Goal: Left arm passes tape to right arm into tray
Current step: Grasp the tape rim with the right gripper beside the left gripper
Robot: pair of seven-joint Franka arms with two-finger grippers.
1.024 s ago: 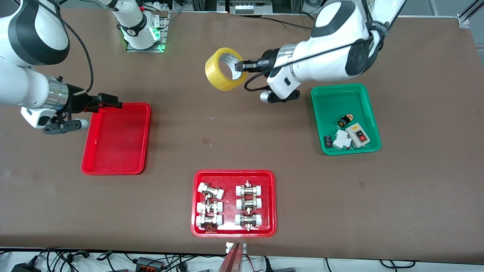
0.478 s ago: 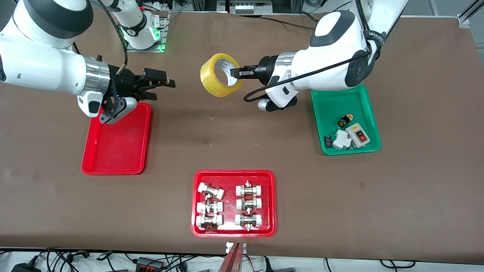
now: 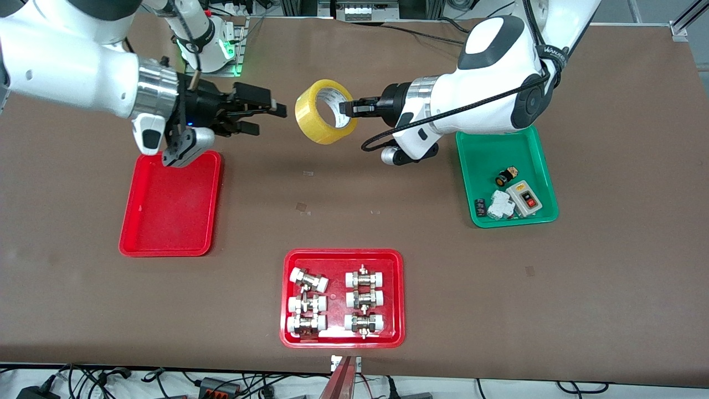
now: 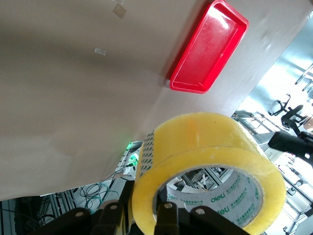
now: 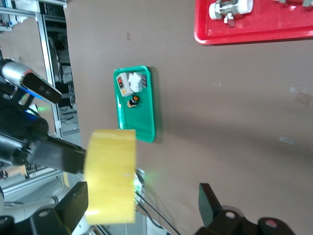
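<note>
A: While it hangs in the air over bare table between the two grippers, how does the tape (image 3: 325, 111) sit?

B: Tilted, not flat. The roll's axis tilts about halfway between level and upright and slants along the table, so the open white core faces the left arm (image 3: 487, 100) and a little toward the front camera. The yellow outer band faces the right arm (image 3: 72, 61).

A: Grip?

B: The left gripper (image 3: 349, 107) is clamped on the tape's wall, one finger inside the core, the other on the outer band. In the left wrist view the roll (image 4: 208, 169) fills the foreground at the fingers (image 4: 166, 220).

A: Right gripper?

B: The right gripper (image 3: 268, 113) is up in the air just beside the tape, over the table near the tray's corner. Fingers spread wide, nothing between them yet, not touching the roll. The right wrist view shows the yellow band (image 5: 110, 175) edge-on ahead of its two fingertips (image 5: 208, 196).

A: Tray?

B: The tray (image 3: 170, 205) lies at the right arm's end of the table, nothing in it, nearer the front camera than the right gripper.

A: Other items?

B: A green tray (image 3: 501, 145) holding small electrical parts at the left arm's end. A second red tray (image 3: 342, 256) with white-capped metal fittings nearest the front camera.
</note>
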